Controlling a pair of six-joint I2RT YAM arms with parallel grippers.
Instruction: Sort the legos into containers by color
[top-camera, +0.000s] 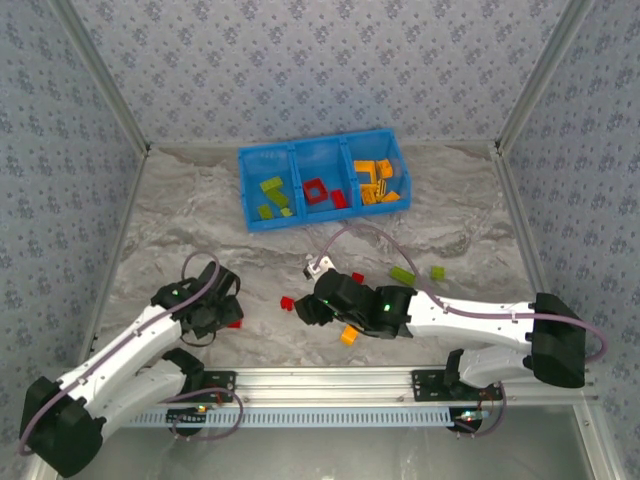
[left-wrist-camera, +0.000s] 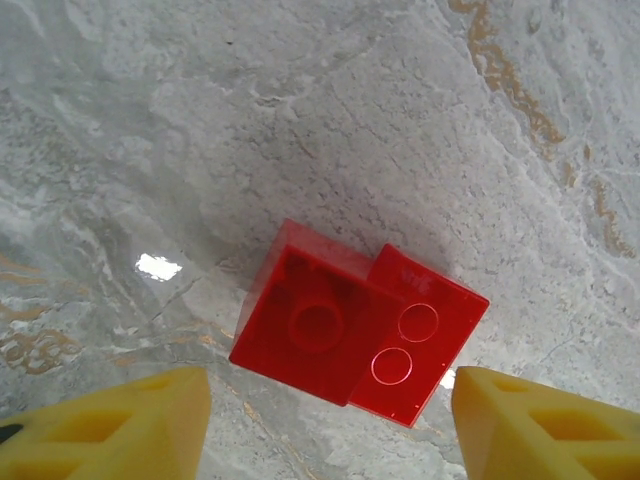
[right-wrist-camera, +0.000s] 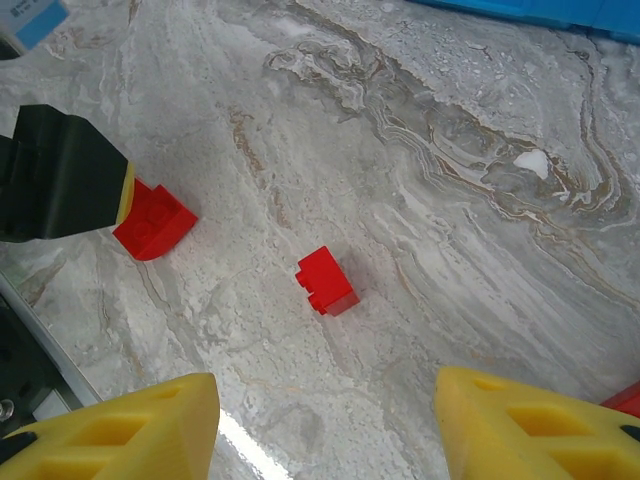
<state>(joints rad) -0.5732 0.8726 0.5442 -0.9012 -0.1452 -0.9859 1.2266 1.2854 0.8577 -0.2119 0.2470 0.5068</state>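
The pair of red legos (left-wrist-camera: 350, 325) sits in the lower middle of the left wrist view, the two pieces pressed together corner to side on the bench (left-wrist-camera: 300, 120). The left gripper (top-camera: 222, 312) hangs over them, its yellow fingers (left-wrist-camera: 120, 425) spread wide at the bottom corners of that view, holding nothing. In the right wrist view a single small red brick (right-wrist-camera: 327, 281) lies at centre frame, with the right gripper (right-wrist-camera: 327, 400) equally wide open and empty above it. The blue bin (top-camera: 330, 214) stands at upper centre of the top view, well apart from both, with red pieces (top-camera: 318, 192) in its middle compartment.

I judge that the red pick-up is under way, with nothing held yet. Next, each gripper has to descend and close squarely. The left gripper must cope with two touching bricks, then carry its load to the middle compartment.
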